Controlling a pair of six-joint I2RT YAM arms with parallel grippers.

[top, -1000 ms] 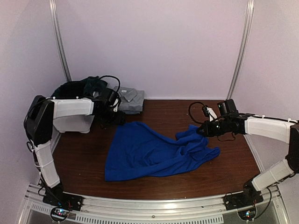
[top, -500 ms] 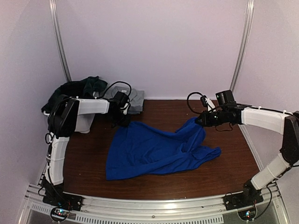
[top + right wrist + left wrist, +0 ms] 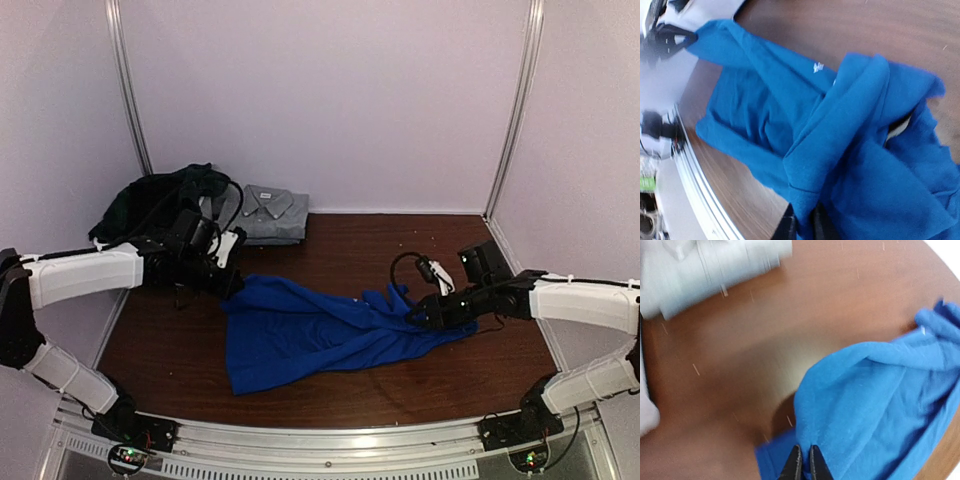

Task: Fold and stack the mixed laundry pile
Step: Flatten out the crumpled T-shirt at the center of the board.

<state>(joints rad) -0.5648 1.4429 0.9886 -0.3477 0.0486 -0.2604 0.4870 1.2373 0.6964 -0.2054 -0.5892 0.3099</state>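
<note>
A royal-blue T-shirt (image 3: pixel 310 335) from the laundry pile lies crumpled across the middle of the brown table (image 3: pixel 340 250). My left gripper (image 3: pixel 230 283) is at its far left corner. In the left wrist view the left gripper (image 3: pixel 802 462) is shut on a pinch of the blue T-shirt (image 3: pixel 875 390). My right gripper (image 3: pixel 412 318) is low over the bunched right side. In the right wrist view the right gripper (image 3: pixel 804 222) is shut on a hemmed fold of the T-shirt (image 3: pixel 850 115). Dark green and black garments (image 3: pixel 160 195) are heaped at the back left.
A folded grey collared shirt (image 3: pixel 270 215) lies at the back of the table beside the dark heap; its blurred edge (image 3: pixel 710 265) shows in the left wrist view. White walls close in the back and sides. A metal rail (image 3: pixel 330 445) runs along the near edge.
The left gripper, already at the T-shirt's far left corner, drew it left and nearer. The right gripper lifted the shirt's right side, then came down nearer. The shirt is now stretched sideways.
</note>
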